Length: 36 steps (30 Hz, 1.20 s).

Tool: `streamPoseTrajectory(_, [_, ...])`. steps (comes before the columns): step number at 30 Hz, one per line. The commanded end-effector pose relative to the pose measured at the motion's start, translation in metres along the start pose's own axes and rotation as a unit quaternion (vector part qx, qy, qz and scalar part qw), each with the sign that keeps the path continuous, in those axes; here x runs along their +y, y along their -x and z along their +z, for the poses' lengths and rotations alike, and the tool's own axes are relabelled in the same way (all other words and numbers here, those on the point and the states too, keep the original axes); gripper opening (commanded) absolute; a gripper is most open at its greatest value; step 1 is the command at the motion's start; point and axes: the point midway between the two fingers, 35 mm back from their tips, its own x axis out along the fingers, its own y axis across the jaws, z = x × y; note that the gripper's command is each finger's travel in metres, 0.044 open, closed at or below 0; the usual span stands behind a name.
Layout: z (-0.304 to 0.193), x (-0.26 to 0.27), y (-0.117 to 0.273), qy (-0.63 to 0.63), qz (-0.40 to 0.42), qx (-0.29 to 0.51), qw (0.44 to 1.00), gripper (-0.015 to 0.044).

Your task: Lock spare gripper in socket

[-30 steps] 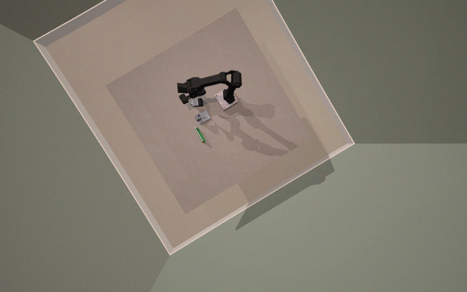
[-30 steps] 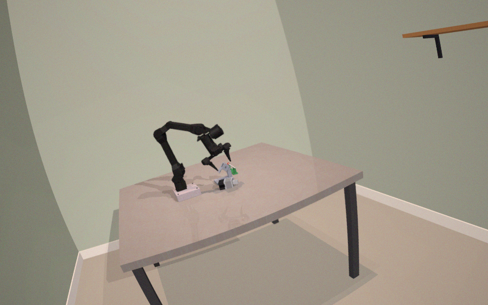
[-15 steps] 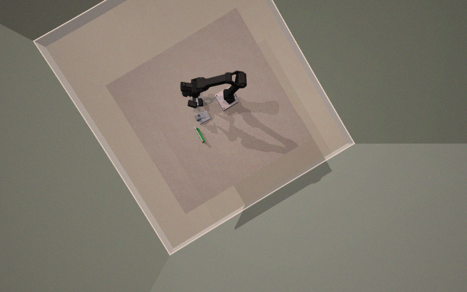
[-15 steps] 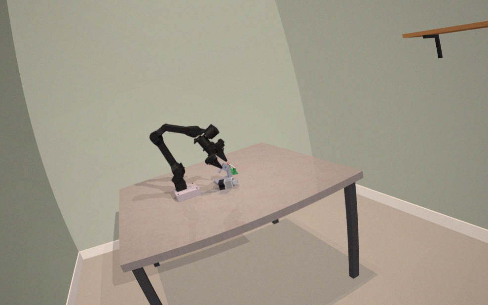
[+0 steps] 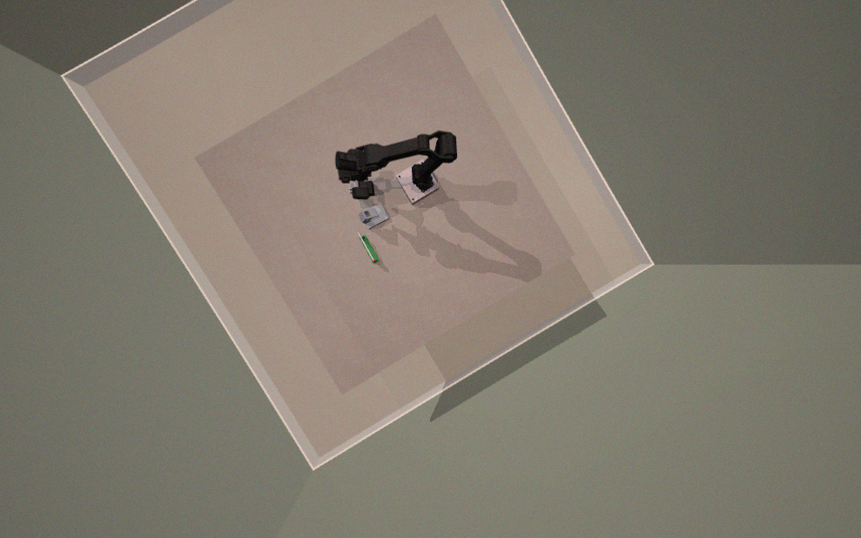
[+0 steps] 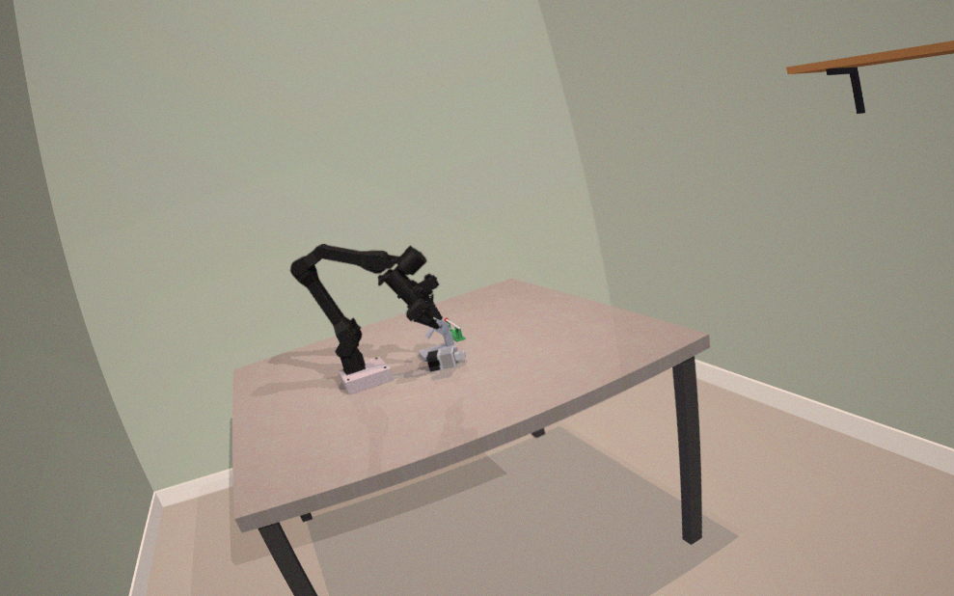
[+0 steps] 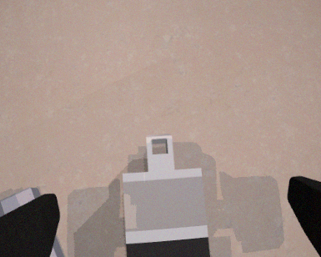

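The spare gripper (image 6: 448,358) (image 7: 168,209) lies on the table, a grey body with a black end and a pale spigot (image 7: 160,163) with a square hole. In the top view the arm covers much of it. My gripper (image 6: 436,324) (image 7: 174,192) is open and empty above it, one finger to each side in the wrist view. The grey mount (image 5: 373,215) (image 6: 446,338) (image 7: 26,199) stands beside it, partly behind the left finger in the wrist view. A thin white rod with a red end, apparently the lock pin, lies along a green holder (image 5: 369,248) (image 6: 457,335). The socket's inside is too small to judge.
The arm's pale base plate (image 5: 413,193) (image 6: 366,377) sits on the table (image 5: 460,280) (image 6: 577,369). The mount stands between the spare gripper and the green holder. A wooden shelf (image 6: 910,56) is on the wall, far from the arm.
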Motion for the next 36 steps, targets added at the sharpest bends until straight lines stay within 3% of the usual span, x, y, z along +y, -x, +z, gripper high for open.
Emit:
streamPoseTrajectory(1, [-0.011, 0.001, -0.016, 0.003, 0.003, 0.007, 1.0, 0.044])
streamPoseTrajectory(9, [-0.035, 0.0, -0.052, 0.003, 0.003, 0.006, 1.0, 0.044])
streamPoseTrajectory(36, [-0.054, 0.001, -0.088, 0.002, 0.003, 0.006, 1.0, 0.044])
